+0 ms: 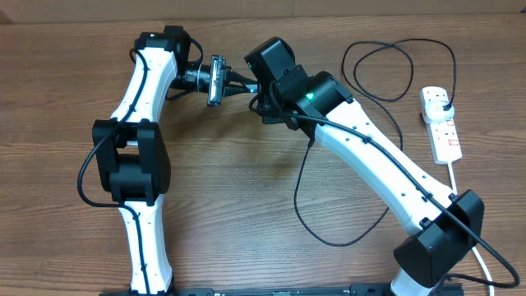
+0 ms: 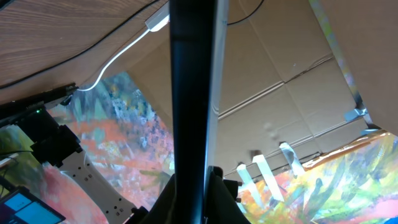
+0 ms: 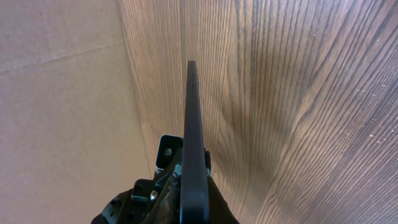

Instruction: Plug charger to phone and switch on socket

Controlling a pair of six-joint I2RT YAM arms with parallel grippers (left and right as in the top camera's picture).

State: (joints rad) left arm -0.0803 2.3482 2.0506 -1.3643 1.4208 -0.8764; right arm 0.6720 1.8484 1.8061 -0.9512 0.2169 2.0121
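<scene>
The tabletop [image 1: 246, 164] is brown, wood-grained and matt. Plain cardboard [image 3: 62, 93] stands at its far side, and the left wrist view also takes in a brightly painted cloth [image 2: 124, 137]. At the far left-centre, the left hand [image 1: 201, 78] is closed on the phone [image 1: 216, 80], which is held up off the wood and turned on edge. From above only a small pale sliver of it shows at the fingertips. The left wrist camera sees it edge-on as a narrow, smooth black bar rising from between the fingers. The right hand [image 1: 267, 90] meets it from the other side and is shut on nothing. To the right, the charger [image 1: 300, 189], a thin, glossy black cable, curls in loose loops across the wood and passes under the right arm. Where its small tip lies I cannot tell. Its black plug sits in the far end of the socket [image 1: 444, 131], a white plastic strip with red-marked switches lying flat near the right edge. A thicker white cord [image 1: 485, 255] trails from it toward the near edge.
</scene>
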